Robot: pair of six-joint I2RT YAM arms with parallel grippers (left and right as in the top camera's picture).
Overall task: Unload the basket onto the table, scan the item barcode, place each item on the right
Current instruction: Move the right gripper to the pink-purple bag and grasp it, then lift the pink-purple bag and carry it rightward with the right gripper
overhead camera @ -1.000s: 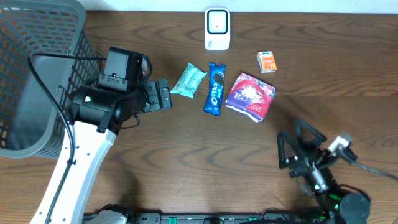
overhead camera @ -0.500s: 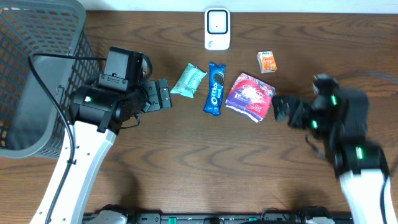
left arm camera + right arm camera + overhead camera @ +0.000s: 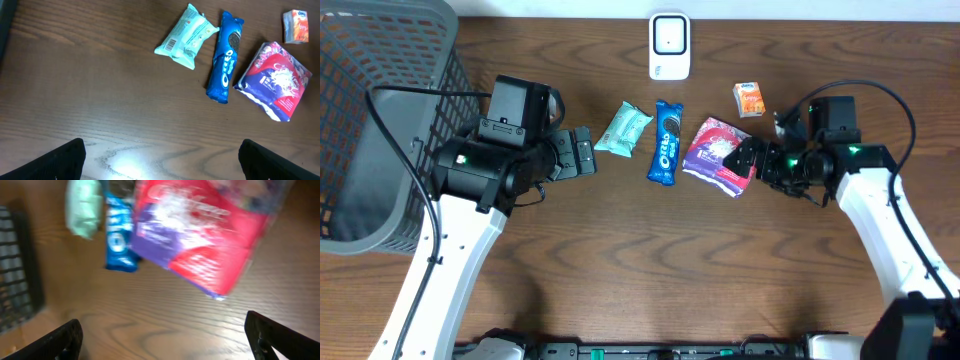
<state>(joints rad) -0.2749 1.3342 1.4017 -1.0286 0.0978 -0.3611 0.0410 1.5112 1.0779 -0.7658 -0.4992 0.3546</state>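
My left pincer (image 3: 582, 152) is spread wide, near the green pack (image 3: 623, 129). My right pincer (image 3: 748, 160) is spread wide too, at the edge of the red bag (image 3: 722, 155) on the desk (image 3: 640, 260). I cannot tell if it touches. Its wrist view is blurry, and I cannot make out a barcode. The scanner (image 3: 669, 46) sits far back.

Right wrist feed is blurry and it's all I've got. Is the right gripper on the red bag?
Observer: From overhead, the right gripper is open beside the right edge of the red bag; contact unclear.
Operator: Where's the scanner?
Observer: The white scanner stands at the back, beyond the blue cookie pack.
Operator: Left arm?
Observer: The left gripper is open, just left of the mint packet, holding nothing.
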